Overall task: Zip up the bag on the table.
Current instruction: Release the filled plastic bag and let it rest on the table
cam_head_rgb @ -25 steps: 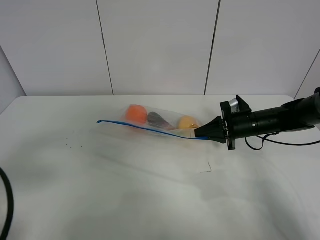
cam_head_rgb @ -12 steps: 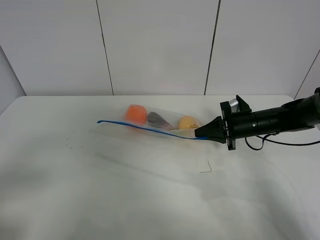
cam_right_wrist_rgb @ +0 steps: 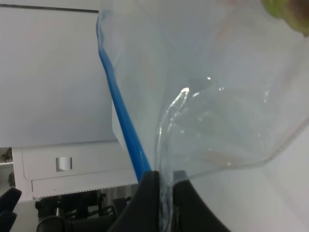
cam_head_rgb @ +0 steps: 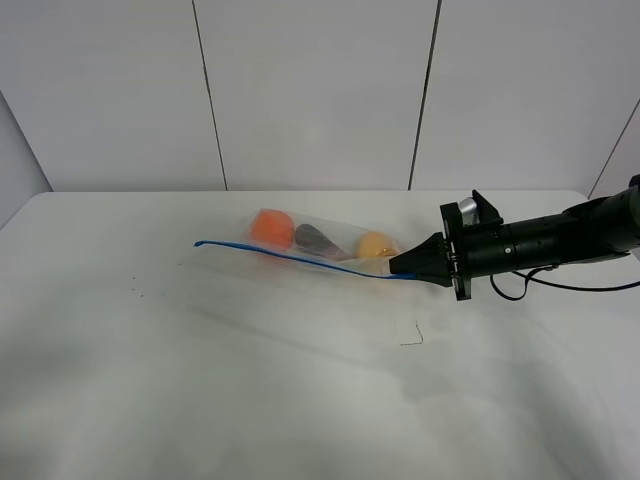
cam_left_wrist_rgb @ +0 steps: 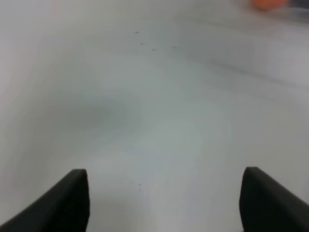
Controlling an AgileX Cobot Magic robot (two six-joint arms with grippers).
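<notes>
Your right gripper (cam_head_rgb: 398,266) has its jaws pinched on the bag (cam_head_rgb: 310,244) corner; your left gripper (cam_left_wrist_rgb: 161,203) hangs open over the tabletop (cam_head_rgb: 250,370).

The right arm (cam_head_rgb: 560,240) reached in from the right, stretched nearly level, its right gripper (cam_head_rgb: 400,266) pinched closed on the bag (cam_right_wrist_rgb: 203,87) at its blue-edged corner. The left gripper (cam_left_wrist_rgb: 164,203) hovered with its dark fingers (cam_left_wrist_rgb: 67,200) spread wide apart, holding nothing.
</notes>
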